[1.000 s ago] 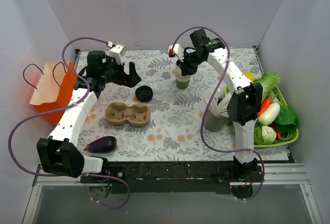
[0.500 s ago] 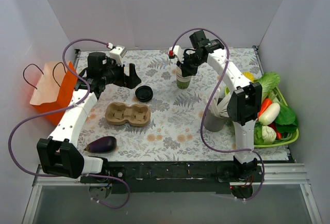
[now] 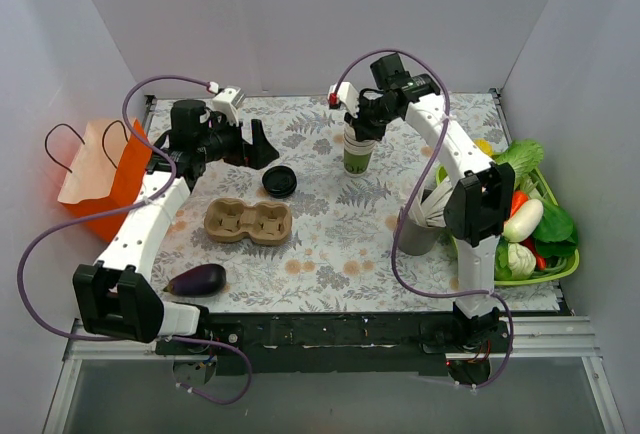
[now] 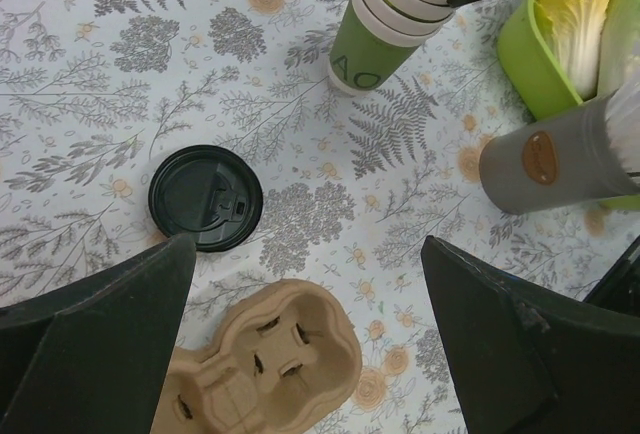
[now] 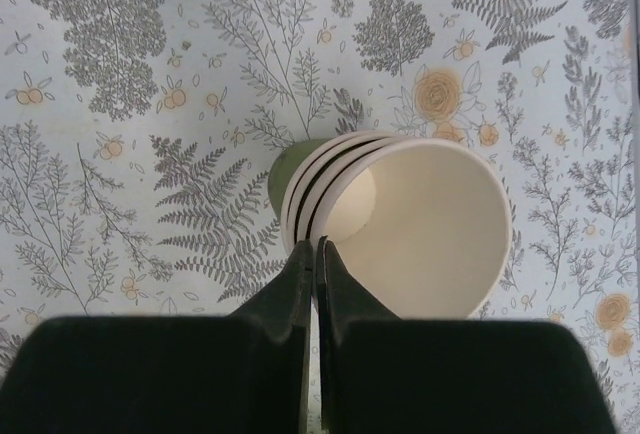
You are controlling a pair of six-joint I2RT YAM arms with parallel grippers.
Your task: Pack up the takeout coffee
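the flowery table (image 3: 330, 254) runs under both arms. the orange bag (image 3: 130, 169) is off to the left of the left gripper (image 3: 258, 146), and the green basket (image 3: 545, 272) of veggies is well to the right of the right gripper (image 3: 362, 122), back toward its base. a grey tumbler (image 3: 415, 237) stands between that basket and the right gripper, nearer the basket. the cardboard cup carrier (image 3: 248, 222) lies just behind the left gripper, whose fingers are spread wide with nothing in them. the eggplant (image 3: 197, 279) is further back toward the bases. the right gripper is pinched tight on the rim of the top cup of the cup stack (image 3: 356, 157), which leans, green cup at the bottom. the loose black lid (image 3: 279, 181) lies flat just below the left fingers, apart from the stack. where the takeout coffee is, i can't tell from these views.
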